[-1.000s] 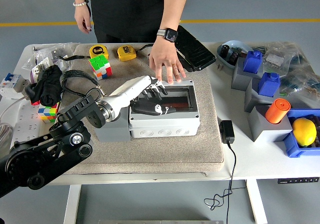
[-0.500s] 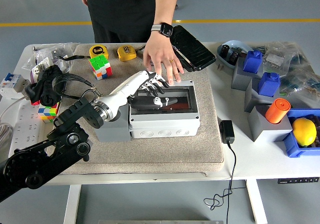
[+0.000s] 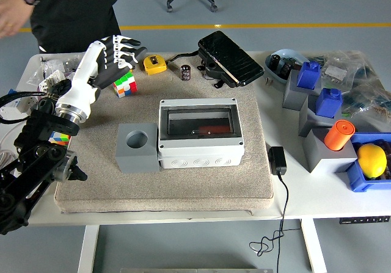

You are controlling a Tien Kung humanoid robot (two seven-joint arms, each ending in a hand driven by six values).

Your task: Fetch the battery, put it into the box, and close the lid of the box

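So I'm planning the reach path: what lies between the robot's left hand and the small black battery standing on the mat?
In the head view, the yellow tape measure lies between the left hand and the battery; the Rubik's cube sits just below the hand.

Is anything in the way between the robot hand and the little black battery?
Yes. The left robot hand hovers over the coloured cube, and the yellow tape measure lies between that hand and the battery standing on the mat.

Box (image 3: pixel 201 132) sits at frame centre on the mat (image 3: pixel 183 181), holder block (image 3: pixel 138 147) touching its left side, battery (image 3: pixel 185 72) above it, left hand (image 3: pixel 115 57) upper left.
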